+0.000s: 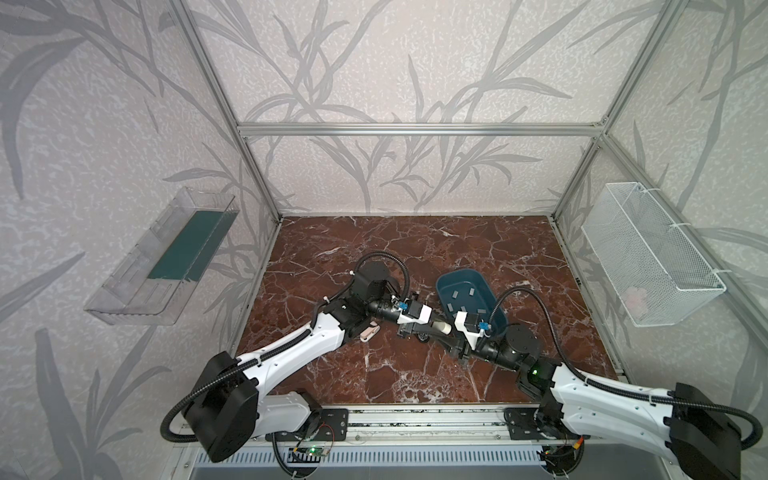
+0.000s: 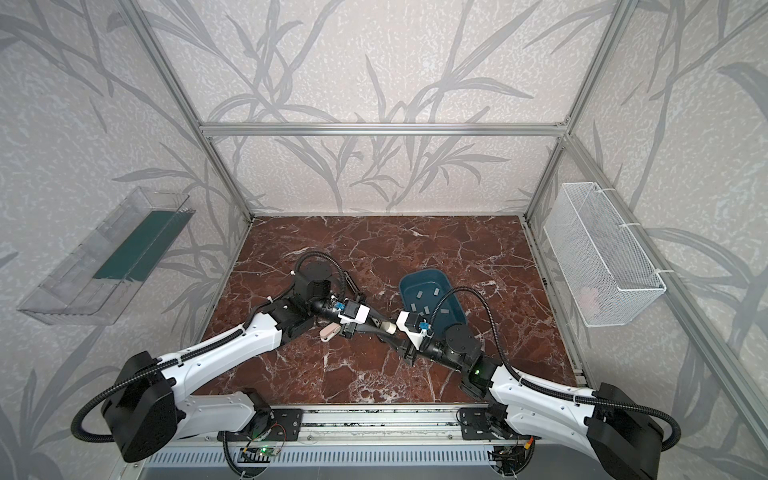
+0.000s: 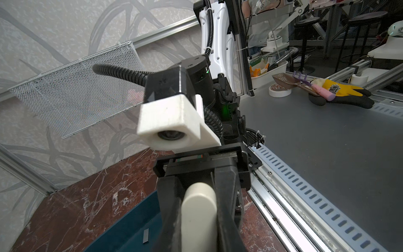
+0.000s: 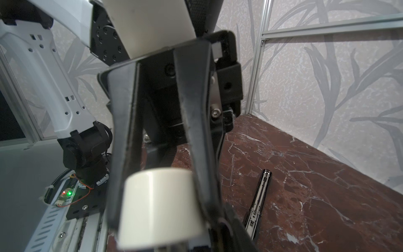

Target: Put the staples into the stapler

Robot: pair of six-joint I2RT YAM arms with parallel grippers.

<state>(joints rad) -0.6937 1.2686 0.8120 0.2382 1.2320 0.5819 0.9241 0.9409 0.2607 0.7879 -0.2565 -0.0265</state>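
A cream stapler (image 1: 444, 329) (image 2: 390, 328) hangs above the marble table between both grippers. My left gripper (image 1: 434, 327) (image 3: 199, 196) is shut on one end of it. In the left wrist view the cream body (image 3: 199, 218) sits tight between the black fingers. My right gripper (image 1: 451, 334) (image 4: 161, 218) faces the left one, shut on the stapler's other end (image 4: 159, 205). The staples (image 1: 471, 292) (image 2: 435, 291) (image 3: 145, 235) lie loose as several grey strips in a dark blue tray (image 1: 446, 282) (image 3: 130, 218) just behind the grippers.
A pink stapler (image 1: 370, 332) (image 2: 330, 331) lies on the table under the left arm. A black open stapler (image 4: 259, 196) lies farther back. A white mesh basket (image 1: 648, 257) hangs on the right wall, a clear bin (image 1: 162, 257) on the left wall.
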